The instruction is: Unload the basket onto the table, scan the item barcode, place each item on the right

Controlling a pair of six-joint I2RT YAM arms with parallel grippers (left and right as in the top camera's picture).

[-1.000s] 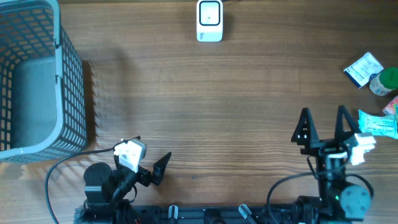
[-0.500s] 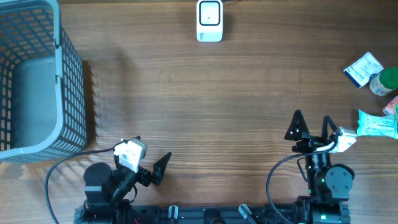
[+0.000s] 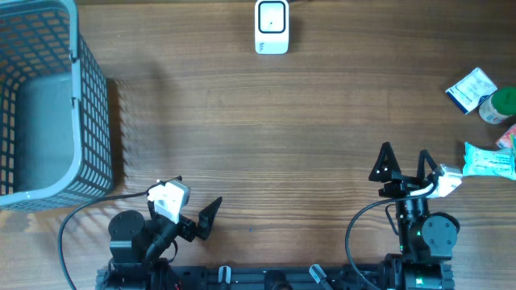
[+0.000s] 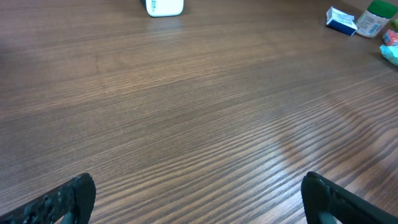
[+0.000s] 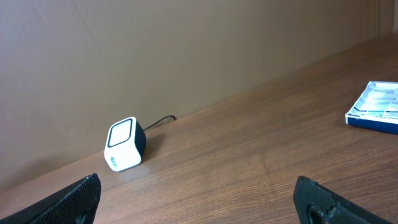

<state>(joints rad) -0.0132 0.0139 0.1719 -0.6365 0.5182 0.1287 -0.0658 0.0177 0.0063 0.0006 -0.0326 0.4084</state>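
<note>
The white barcode scanner [image 3: 272,26] stands at the table's far edge, also in the left wrist view [image 4: 165,6] and the right wrist view [image 5: 124,144]. The items lie at the right edge: a blue-and-white packet [image 3: 472,89], a green-capped bottle [image 3: 497,105] and a teal packet [image 3: 492,161]. My right gripper [image 3: 405,157] is open and empty, just left of the teal packet, not touching it. My left gripper [image 3: 193,200] is open and empty near the front left, low over bare wood [image 4: 199,199]. The right wrist view shows the right gripper [image 5: 196,202] facing the scanner.
A blue-grey mesh basket [image 3: 89,105] fills the far left corner. A pink item [image 3: 509,138] peeks in at the right edge. Both arm bases sit along the front edge. Wood tabletop [image 3: 266,137] spans the middle.
The right arm has swung a little left and turned, its gripper moving away from the teal packet; it has held still for the last half second. The left arm has not moved.
</note>
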